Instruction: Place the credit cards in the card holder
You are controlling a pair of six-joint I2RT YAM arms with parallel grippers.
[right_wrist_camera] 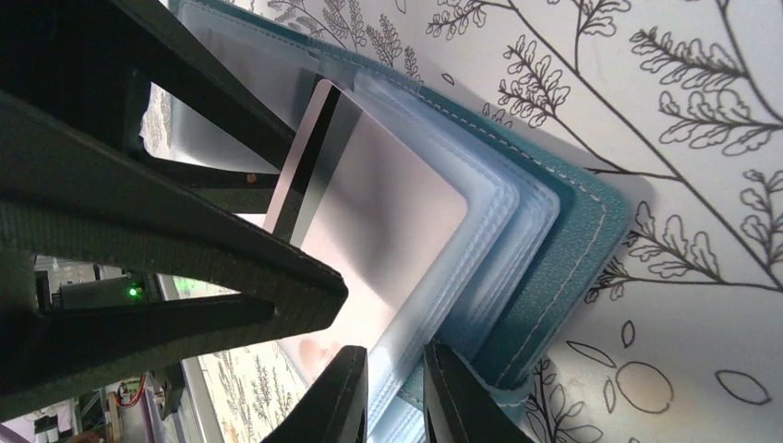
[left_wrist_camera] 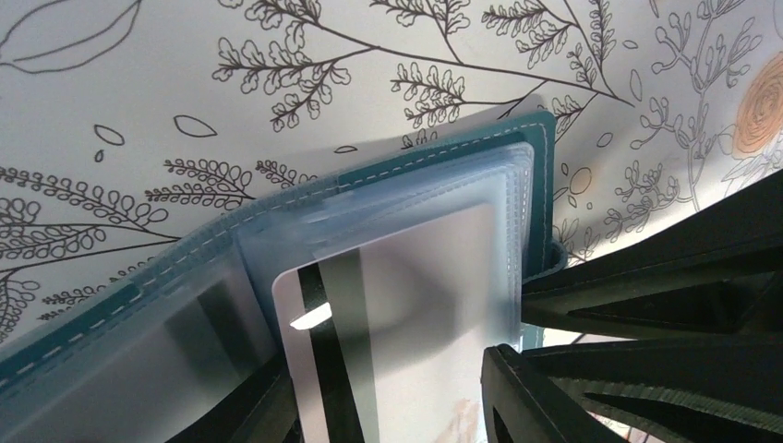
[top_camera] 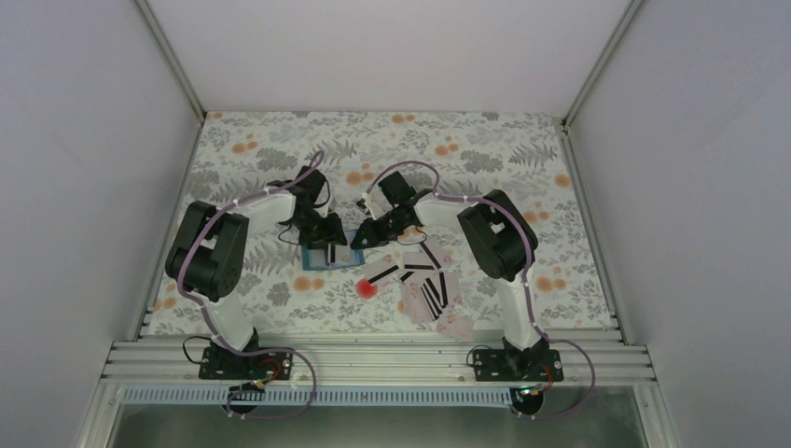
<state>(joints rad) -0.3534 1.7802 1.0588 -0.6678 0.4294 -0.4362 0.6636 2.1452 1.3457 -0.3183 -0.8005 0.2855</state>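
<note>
The blue card holder (top_camera: pixel 317 260) lies open on the floral cloth between both arms. In the left wrist view its teal cover (left_wrist_camera: pixel 443 152) and clear sleeves show. A pale credit card (left_wrist_camera: pixel 415 305) with a black stripe sits partly inside one sleeve. My left gripper (left_wrist_camera: pixel 379 392) is open, a jaw on each side of that card. My right gripper (right_wrist_camera: pixel 397 397) is shut on the edge of the holder's clear sleeves (right_wrist_camera: pixel 480 268), next to the same card (right_wrist_camera: pixel 379 212). More credit cards (top_camera: pixel 427 285) lie fanned out to the right.
A round red spot (top_camera: pixel 367 287) marks the cloth just below the holder. The right gripper's black fingers (left_wrist_camera: pixel 665 277) crowd the right of the left wrist view. The left arm's fingers (right_wrist_camera: pixel 185 249) fill the left of the right wrist view. White walls surround the table.
</note>
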